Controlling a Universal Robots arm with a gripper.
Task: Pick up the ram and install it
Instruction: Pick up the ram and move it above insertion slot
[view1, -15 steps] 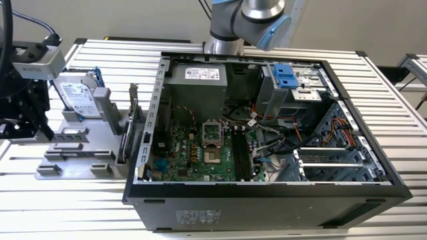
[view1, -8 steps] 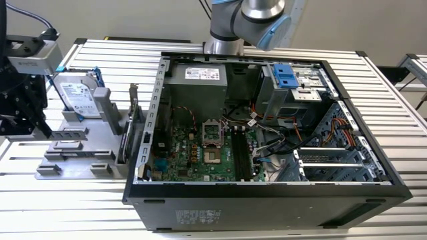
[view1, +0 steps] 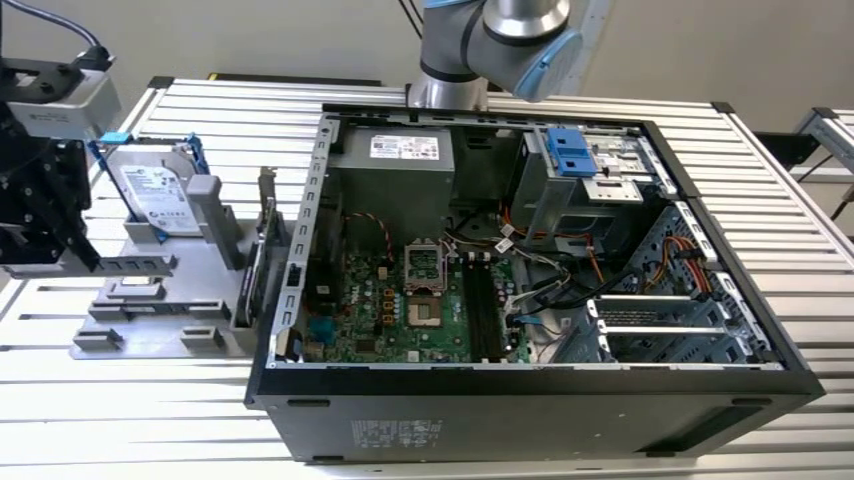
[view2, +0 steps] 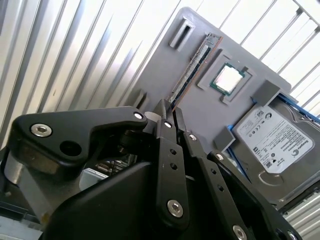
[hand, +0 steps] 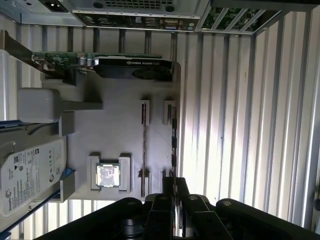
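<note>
jaws narrowly parted, gripper (view2: 170, 114) holding ram (view2: 196, 65)

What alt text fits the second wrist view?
Black gripper in the foreground, holding a ram stick on edge above a grey holder; a processor and hard drive sit beside it.

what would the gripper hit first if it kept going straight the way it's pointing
Probably the grey holder tray: the gripper holds a long thin dark ram stick on edge above it, though the gap is unclear.
</note>
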